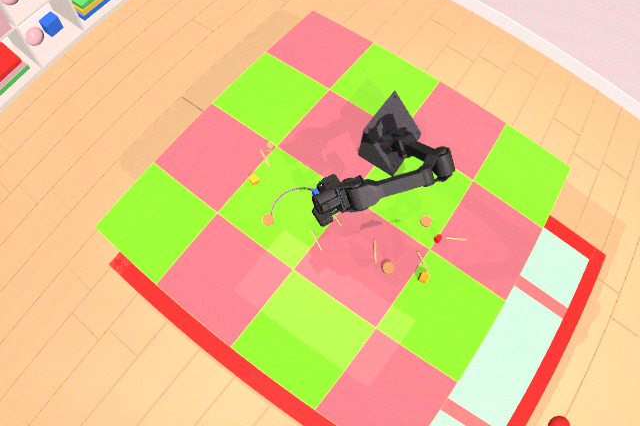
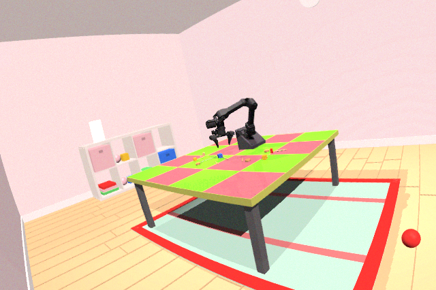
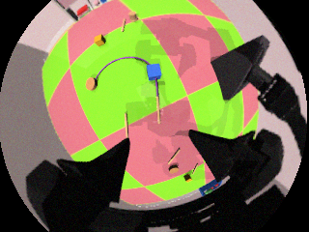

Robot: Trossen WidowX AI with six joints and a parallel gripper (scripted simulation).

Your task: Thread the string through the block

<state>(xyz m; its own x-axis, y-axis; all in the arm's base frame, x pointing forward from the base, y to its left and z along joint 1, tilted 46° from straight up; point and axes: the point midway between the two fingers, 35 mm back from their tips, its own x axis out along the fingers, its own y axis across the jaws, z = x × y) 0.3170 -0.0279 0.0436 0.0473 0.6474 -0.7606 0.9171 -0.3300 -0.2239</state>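
The blue block (image 1: 315,191) (image 2: 220,156) (image 3: 154,72) sits on the table. The round wooden button (image 1: 267,219) (image 2: 197,164) (image 3: 91,84) lies to its left in the wrist view. A purple string (image 1: 281,196) (image 3: 127,58) curves from the button to one side of the block. It shows again on the other side, joined to the thin stick (image 1: 337,219) (image 3: 158,110), which lies on the table apart from the block. The hole itself is not visible. My gripper (image 2: 223,145) (image 3: 160,137) is wide open and empty, above the table, touching nothing.
A loose stick (image 1: 316,239) (image 3: 126,124) lies near the string's stick. Farther off are a yellow cube (image 1: 253,179) (image 3: 99,40), another yellow cube (image 1: 423,277), a red piece (image 1: 438,238), loose discs (image 1: 388,267) (image 1: 425,220) and another stick (image 1: 375,250).
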